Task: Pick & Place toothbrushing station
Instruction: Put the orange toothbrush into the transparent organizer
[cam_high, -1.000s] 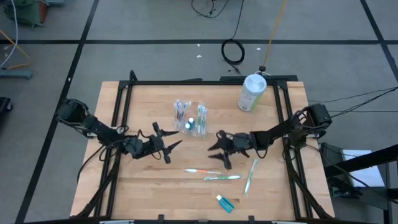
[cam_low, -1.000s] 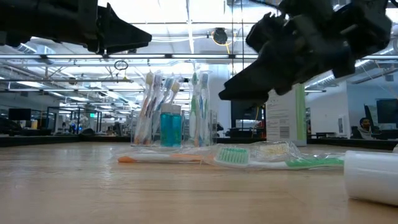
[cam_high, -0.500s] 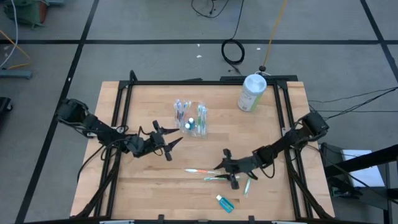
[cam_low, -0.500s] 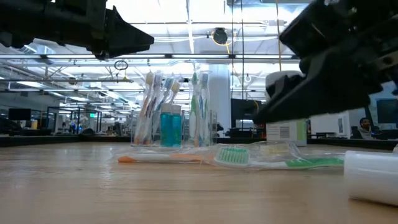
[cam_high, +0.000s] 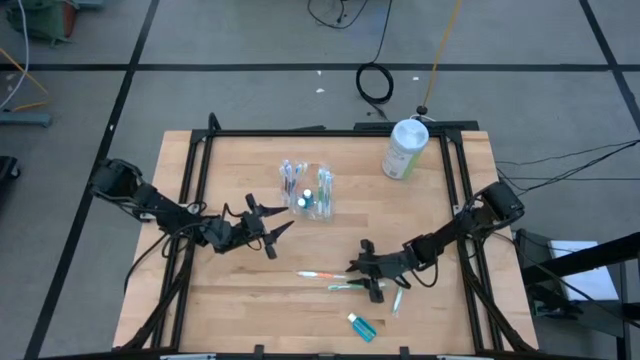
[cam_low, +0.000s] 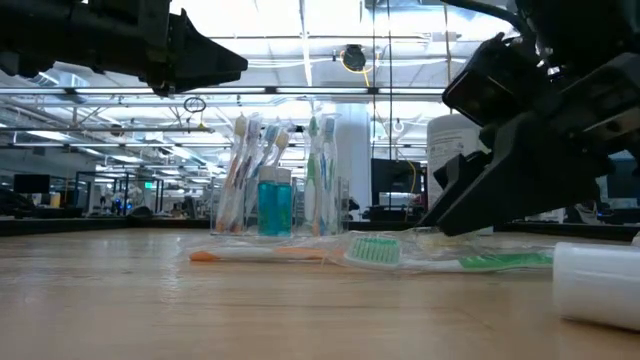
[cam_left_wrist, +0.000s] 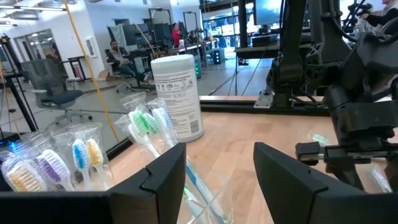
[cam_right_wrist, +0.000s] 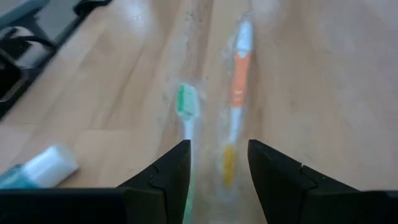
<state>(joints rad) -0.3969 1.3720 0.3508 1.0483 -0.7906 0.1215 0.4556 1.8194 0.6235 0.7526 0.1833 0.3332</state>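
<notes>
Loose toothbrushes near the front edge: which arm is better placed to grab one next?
Right. The right gripper is open, low over the green toothbrush and orange toothbrush. The left gripper hovers open beside the toothbrushing station, farther away.

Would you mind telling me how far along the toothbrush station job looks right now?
Done: the toothbrushing station already holds several brushes. In hand: the open right gripper is low over the green toothbrush. Left: that, the orange toothbrush, another green one and the small tube. The left gripper hovers open.
</notes>
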